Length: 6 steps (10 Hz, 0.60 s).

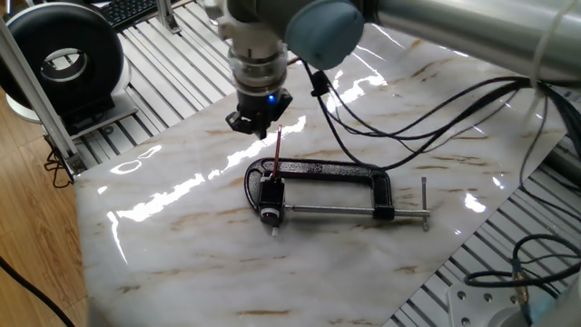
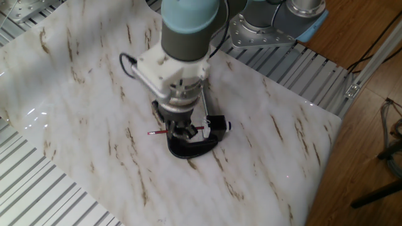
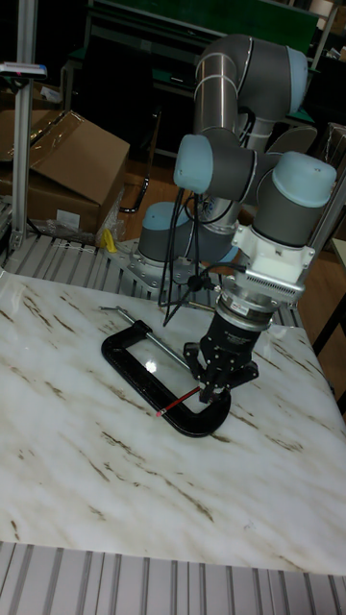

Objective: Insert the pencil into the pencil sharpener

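The dark-red pencil (image 1: 276, 153) sticks out above the black clamp's frame, and its near end meets the small black pencil sharpener (image 1: 270, 194). I cannot tell how far the tip sits inside. The sharpener (image 2: 217, 123) is held in the jaw of the black clamp. My gripper (image 1: 257, 124) hovers above the pencil's free half, up and left of the sharpener, open, with nothing between its fingers. In the other fixed view the gripper (image 2: 182, 130) covers the middle of the pencil (image 2: 156, 132). The tall fixed view shows the gripper (image 3: 215, 386) over the pencil (image 3: 178, 405), and the sharpener is hidden there.
A large black C-clamp (image 1: 338, 171) with a steel screw rod (image 1: 340, 213) lies on the marble. Arm cables (image 1: 427, 136) hang over the right side. A black reel (image 1: 62, 56) stands beyond the table's left edge. A cardboard box (image 3: 58, 163) sits behind the table.
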Each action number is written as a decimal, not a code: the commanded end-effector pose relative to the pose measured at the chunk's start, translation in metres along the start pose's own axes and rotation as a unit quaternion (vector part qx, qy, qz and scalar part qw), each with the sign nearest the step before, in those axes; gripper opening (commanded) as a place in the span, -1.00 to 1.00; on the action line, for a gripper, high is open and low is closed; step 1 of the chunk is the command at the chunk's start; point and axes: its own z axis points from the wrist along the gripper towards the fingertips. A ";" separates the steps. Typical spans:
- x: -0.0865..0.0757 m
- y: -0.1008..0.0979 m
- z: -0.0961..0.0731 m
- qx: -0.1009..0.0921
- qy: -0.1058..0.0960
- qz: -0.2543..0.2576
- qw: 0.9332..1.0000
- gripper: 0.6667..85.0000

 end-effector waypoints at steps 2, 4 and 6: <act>-0.001 0.029 0.001 -0.048 0.014 -0.015 0.999 -0.99; 0.006 0.034 0.001 -0.057 0.025 -0.019 0.998 -0.99; 0.024 0.034 -0.019 -0.054 0.026 -0.016 0.998 -0.99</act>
